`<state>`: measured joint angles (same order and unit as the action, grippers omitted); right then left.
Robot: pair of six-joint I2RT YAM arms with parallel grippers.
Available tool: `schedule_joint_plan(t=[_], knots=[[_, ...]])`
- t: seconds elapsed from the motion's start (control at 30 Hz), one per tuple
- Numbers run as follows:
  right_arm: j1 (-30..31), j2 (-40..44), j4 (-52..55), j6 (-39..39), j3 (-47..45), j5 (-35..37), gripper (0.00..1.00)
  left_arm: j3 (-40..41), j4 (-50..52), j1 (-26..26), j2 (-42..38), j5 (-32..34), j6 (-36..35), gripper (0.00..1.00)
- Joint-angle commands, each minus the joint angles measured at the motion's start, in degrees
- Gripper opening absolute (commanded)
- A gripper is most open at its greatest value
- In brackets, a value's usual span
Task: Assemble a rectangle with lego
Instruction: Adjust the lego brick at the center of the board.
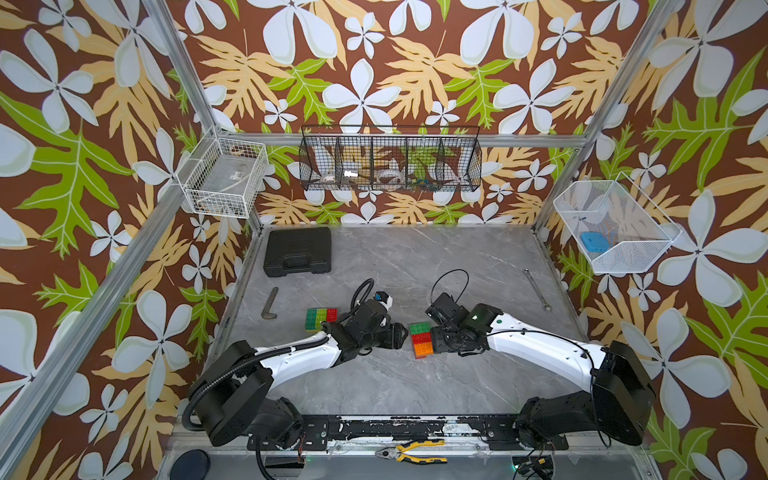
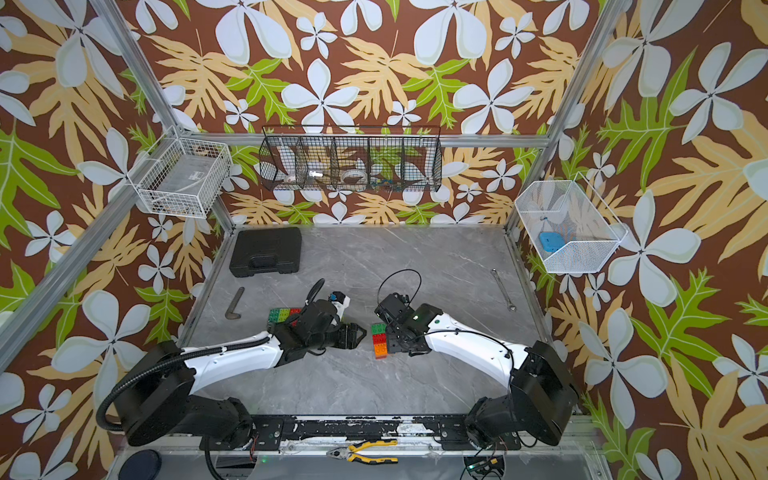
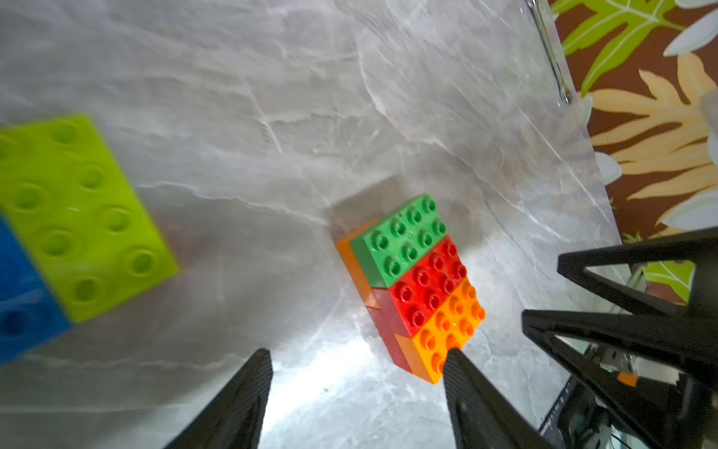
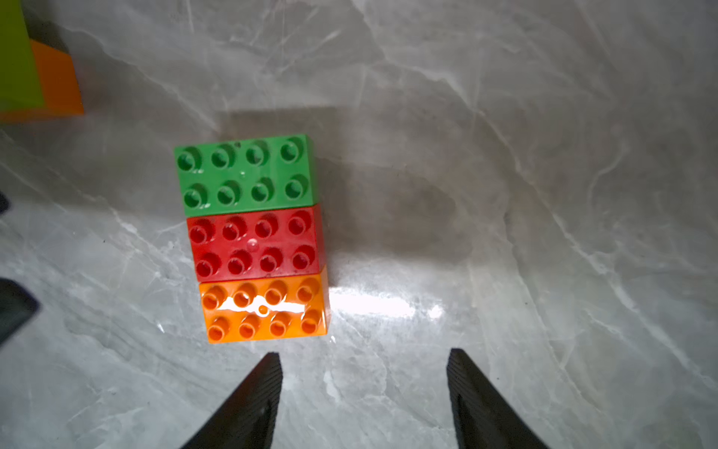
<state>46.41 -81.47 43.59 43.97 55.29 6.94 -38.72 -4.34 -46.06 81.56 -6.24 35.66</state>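
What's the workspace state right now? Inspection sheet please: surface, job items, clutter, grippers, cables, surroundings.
Surface: grey marbled tabletop, glare patch in both wrist views.
Job's things: green-red-orange block, two layers, lying between the grippers; second block partly hidden behind the left arm.
Clutter: black case, bent metal bar, wrench, pliers by the front rail.
Grippers: left gripper open, empty; right gripper open, empty.
Cables: looped cable at the right wrist; corrugated hose along the left arm.
Surroundings: floral walls; white basket, black basket, mesh basket.
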Motion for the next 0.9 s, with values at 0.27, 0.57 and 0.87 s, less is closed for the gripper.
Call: schedule_joint_plan(t=[0.27,0.57,0.87], knots=[[-0.2,-3.8,-5.0,-4.7,0.5,-4.6,0.66,-0.5,0.8,-4.1,2.7,-1.7,4.2,0.58],[0.0,-5.1,-6.3,-4.9,-0.4,-6.0,0.65,-1.1,0.3,-5.2,5.2,-2.9,4.2,0.56],[0.1,-7.2,-7.2,-4.7,-3.1,-5.4,0.62,-1.5,-1.2,-5.5,7.6,-3.7,3.9,0.54]])
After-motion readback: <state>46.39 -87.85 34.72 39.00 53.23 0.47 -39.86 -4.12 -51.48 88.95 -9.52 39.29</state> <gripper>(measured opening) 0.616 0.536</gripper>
